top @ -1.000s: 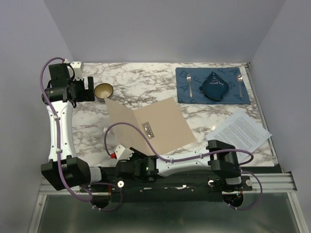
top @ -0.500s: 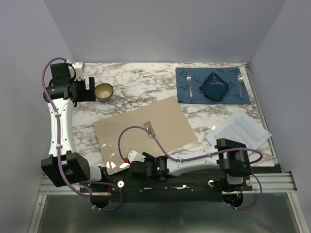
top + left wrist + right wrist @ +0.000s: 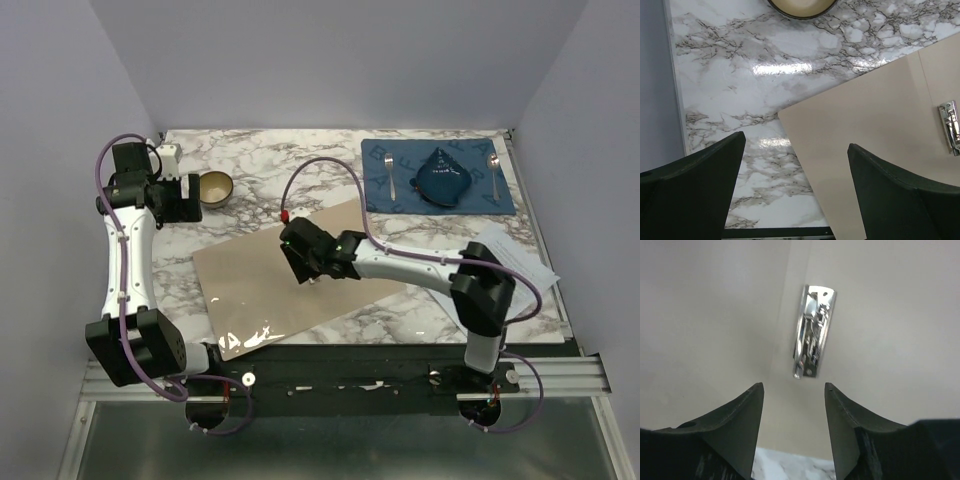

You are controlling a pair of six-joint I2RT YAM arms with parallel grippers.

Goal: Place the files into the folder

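The tan folder (image 3: 250,290) lies open and flat on the marble table, both leaves down. Its metal clip (image 3: 812,332) sits on the inner spine and also shows in the left wrist view (image 3: 951,127). My right gripper (image 3: 298,258) hovers over the spine, open and empty (image 3: 793,386), with the clip just ahead of its fingertips. My left gripper (image 3: 190,200) is open and empty (image 3: 796,142) above the folder's far left corner (image 3: 880,130). The files (image 3: 510,262), white printed sheets, lie at the right edge, partly hidden by the right arm.
A small tan bowl (image 3: 213,186) stands at the back left, beside the left gripper; it also shows in the left wrist view (image 3: 800,5). A blue placemat (image 3: 400,195) at the back right holds a fork, a spoon and a dark blue folded napkin (image 3: 440,178).
The folder's left leaf went from standing up to lying flat. My right arm swung from the near edge up over the folder's spine. The left gripper shifted slightly.
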